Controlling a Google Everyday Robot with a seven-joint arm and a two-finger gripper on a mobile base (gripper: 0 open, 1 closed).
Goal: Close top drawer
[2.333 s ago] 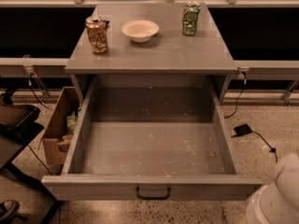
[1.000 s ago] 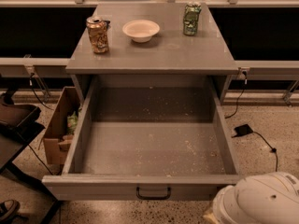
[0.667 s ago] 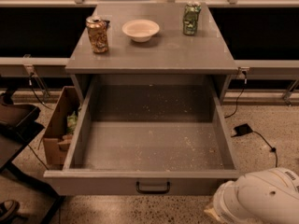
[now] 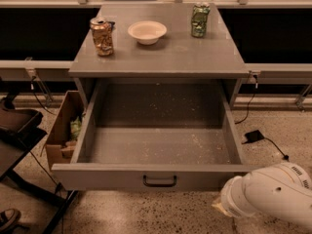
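Grey top drawer point(image 4: 158, 147) open, hand point(image 4: 222, 207) below its front-right corner, grip unclear

You have a wide matte-grey top drawer point(image 4: 122, 176) with a black bar handle point(image 4: 159, 182); its grey floor is flecked with pale crumbs. On the grey cabinet top point(image 4: 165, 57): cream round bowl point(image 4: 147, 31), copper-and-white printed can point(image 4: 102, 36), green printed can point(image 4: 200, 20). Your glossy white arm point(image 4: 268, 195) shows lower right; its gripper is just below the drawer's front-right corner.
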